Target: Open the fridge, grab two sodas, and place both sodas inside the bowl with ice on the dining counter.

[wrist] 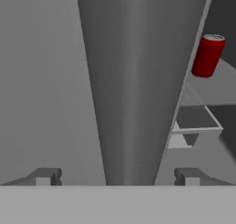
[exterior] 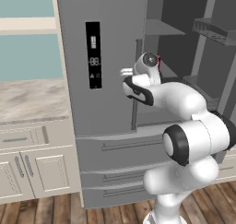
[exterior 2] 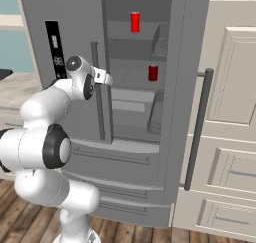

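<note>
The claw [wrist: 115, 177] is released, fingertips [wrist: 46, 176] spread either side of the fridge [exterior 2: 75, 17] left door's bar handle [wrist: 138, 80]. Right door stands wide; two red sodas stand upright on shelves: upper can [exterior 2: 135, 22], lower can [exterior 2: 153, 72].

I see a plain grey fridge [exterior 2: 75, 17] at frame centre, its display panel [exterior: 93, 55] black with pale white symbols. Two cans [exterior 2: 135, 22] [exterior 2: 153, 72] inside are solid red; in the hand view, one can [wrist: 208, 55] at upper right has a silvery top. My arm [exterior: 193, 140] is white with dark joints. At lower left, the cabinets [exterior: 32, 165] are cream, the bench [exterior: 27, 98] beige marble-veined, the floor [exterior: 46, 211] brown wood planks, the wall [exterior: 27, 57] pale teal.
</note>
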You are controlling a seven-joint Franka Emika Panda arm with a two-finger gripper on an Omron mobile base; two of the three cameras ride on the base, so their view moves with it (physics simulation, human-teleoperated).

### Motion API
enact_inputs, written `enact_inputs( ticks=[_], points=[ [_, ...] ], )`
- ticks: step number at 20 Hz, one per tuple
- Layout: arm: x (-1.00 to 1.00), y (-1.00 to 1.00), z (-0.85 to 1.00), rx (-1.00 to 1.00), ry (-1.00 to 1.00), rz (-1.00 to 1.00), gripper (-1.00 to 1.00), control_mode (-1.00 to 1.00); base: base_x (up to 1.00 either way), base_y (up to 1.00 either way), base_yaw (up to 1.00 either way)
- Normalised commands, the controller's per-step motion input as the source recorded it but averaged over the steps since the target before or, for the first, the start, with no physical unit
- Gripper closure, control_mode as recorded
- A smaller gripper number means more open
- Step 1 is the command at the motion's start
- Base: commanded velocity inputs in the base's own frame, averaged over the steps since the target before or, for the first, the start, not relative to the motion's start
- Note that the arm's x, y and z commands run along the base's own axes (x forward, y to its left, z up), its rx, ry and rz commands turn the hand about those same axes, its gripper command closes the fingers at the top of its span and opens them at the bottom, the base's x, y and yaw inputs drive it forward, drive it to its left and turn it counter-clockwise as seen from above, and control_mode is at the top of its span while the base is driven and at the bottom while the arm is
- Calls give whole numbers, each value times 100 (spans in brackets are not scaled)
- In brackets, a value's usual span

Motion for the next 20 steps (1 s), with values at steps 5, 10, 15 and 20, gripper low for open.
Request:
enact_inputs(
  ticks=[5,10,15,20],
  points=[
    [38,0,-3,8,0,0,100,-100,0,0,0],
    [32,0,-1,5,0,1,100,-100,0,0,0],
    [-16,31,0,0,0,9,100,-100,0,0,0],
    [-57,59,-3,0,0,13,100,-100,0,0,0]
  ],
)
